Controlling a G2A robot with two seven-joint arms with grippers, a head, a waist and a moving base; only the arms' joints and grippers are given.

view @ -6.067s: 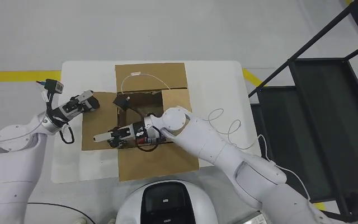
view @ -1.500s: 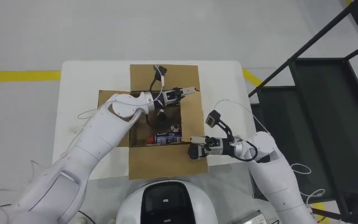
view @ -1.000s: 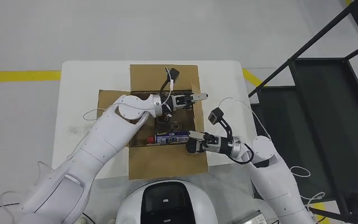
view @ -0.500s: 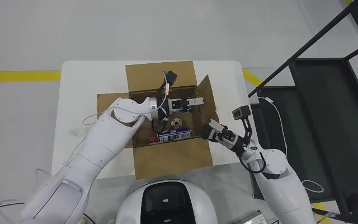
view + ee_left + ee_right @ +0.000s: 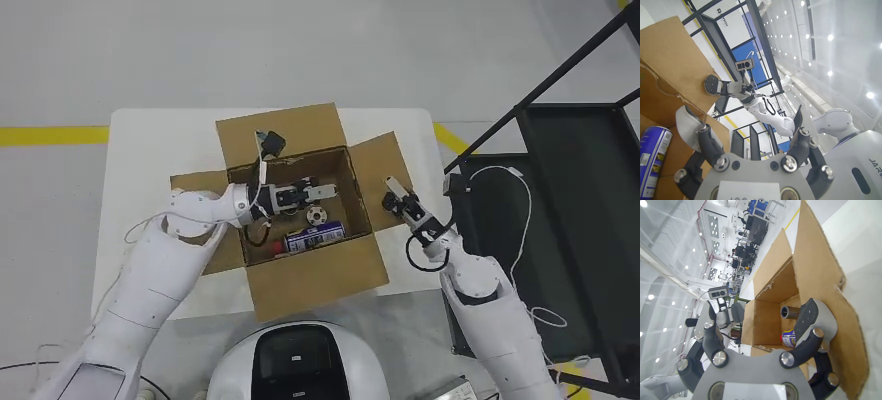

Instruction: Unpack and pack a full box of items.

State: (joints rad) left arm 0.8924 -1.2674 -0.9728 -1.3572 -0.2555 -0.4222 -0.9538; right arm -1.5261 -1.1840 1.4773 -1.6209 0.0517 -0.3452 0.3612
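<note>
An open cardboard box [image 5: 320, 280] stands mid-table with all its flaps spread outward. Inside lie a blue spray can [image 5: 315, 238], a small metal ring part [image 5: 317, 214] and a dark tube [image 5: 789, 312]. My left gripper [image 5: 312, 189] is inside the box above these items, open and holding nothing; its own view shows its fingers wide apart [image 5: 742, 121] beside the can [image 5: 653, 151]. My right gripper [image 5: 392, 195] is open, just outside the box by the right flap [image 5: 385, 165], with one pad [image 5: 807, 317] close to that flap. From there the can [image 5: 788, 337] shows in the box.
The white table [image 5: 150, 150] has bare room to the left and behind the box. A black metal rack [image 5: 560, 200] stands just right of the table, close to my right arm. A thin white cable [image 5: 495, 190] loops near it.
The box has turned slightly and its right flap has folded outward. My right gripper has moved from the box's front right corner up to that flap. My left gripper drew back a little to the left.
</note>
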